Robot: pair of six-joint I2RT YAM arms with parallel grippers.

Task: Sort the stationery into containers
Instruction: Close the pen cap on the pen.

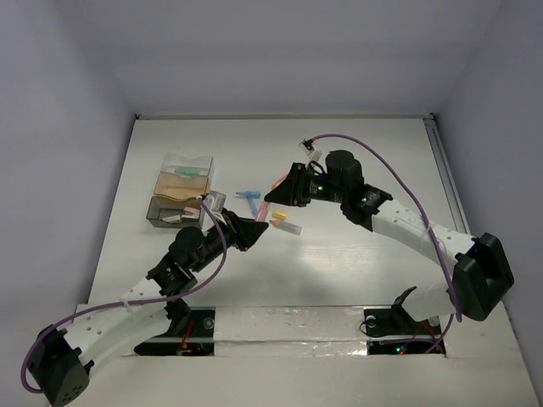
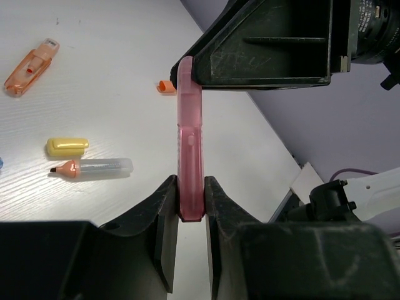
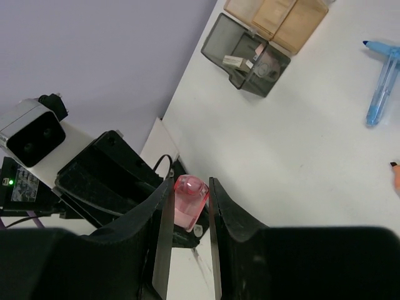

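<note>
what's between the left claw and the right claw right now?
Only the pink highlighter. The left claw grips one end and the right claw the other. It shows clearest in the left wrist view.

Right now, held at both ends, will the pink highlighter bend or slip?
Probably stiff: the pink highlighter spans straight between the left gripper and right gripper, no sag. Its glossy translucent plastic looks light and may slip.

The pink highlighter [image 2: 190,144] has its far end showing at the tips of the right pincer [image 3: 189,199]. Left of the left pincer [image 2: 190,187], a blue piece [image 2: 1,164] is cut off by the edge. Right of the right pincer, an orange piece [image 3: 396,181] is cut off too.
</note>
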